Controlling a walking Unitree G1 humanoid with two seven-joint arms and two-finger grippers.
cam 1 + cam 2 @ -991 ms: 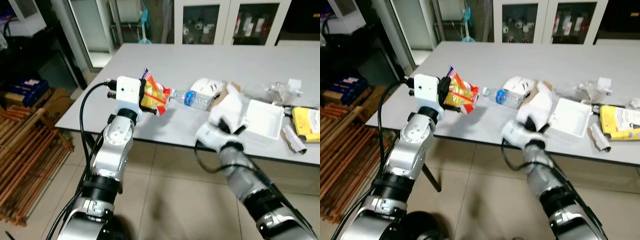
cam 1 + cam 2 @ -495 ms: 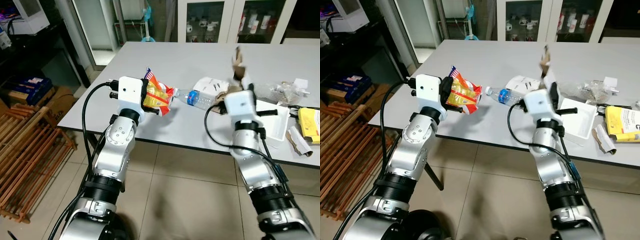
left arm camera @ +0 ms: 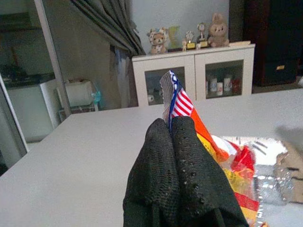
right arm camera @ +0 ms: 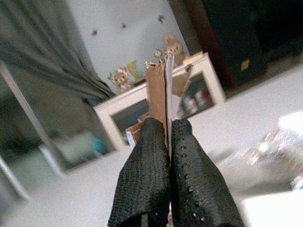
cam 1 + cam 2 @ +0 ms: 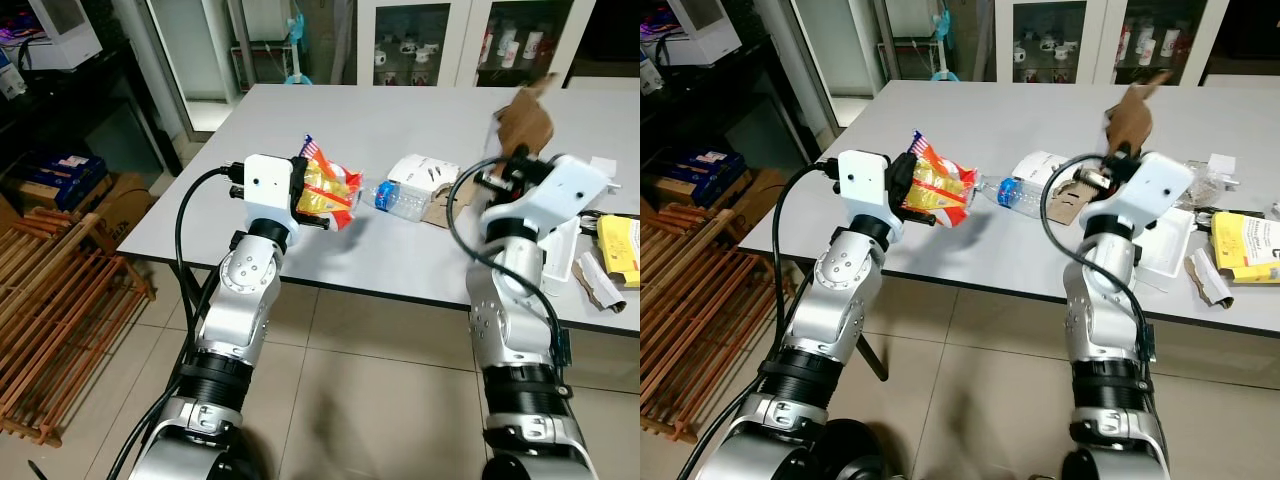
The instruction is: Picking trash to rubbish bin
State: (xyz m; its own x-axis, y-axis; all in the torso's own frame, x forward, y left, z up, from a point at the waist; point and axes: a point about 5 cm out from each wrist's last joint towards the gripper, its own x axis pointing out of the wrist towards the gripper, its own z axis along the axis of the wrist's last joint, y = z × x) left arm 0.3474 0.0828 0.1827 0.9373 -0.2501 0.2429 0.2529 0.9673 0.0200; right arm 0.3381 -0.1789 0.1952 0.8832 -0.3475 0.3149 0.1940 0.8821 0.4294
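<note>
My left gripper (image 5: 303, 190) is shut on an orange and yellow snack wrapper (image 5: 330, 192) with a flag-striped corner, held above the near left part of the grey table (image 5: 400, 130). In the left wrist view the wrapper (image 3: 213, 146) sticks out past the closed fingers (image 3: 175, 156). My right gripper (image 5: 516, 152) is raised over the table's right side, shut on a piece of brown cardboard (image 5: 524, 117). The right wrist view has that cardboard (image 4: 158, 90) pinched upright between the fingers (image 4: 163, 156).
On the table lie a plastic bottle with a blue label (image 5: 398, 198), a white box (image 5: 424, 172), a cardboard scrap (image 5: 440, 208), a white foam tray (image 5: 558, 250), a yellow packet (image 5: 620, 248) and crumpled clear plastic (image 5: 600, 190). A wooden rack (image 5: 55, 310) stands on the floor at left.
My right arm has swung up and rightward, lifting the brown cardboard higher over the table. The left gripper keeps the wrapper in about the same place.
</note>
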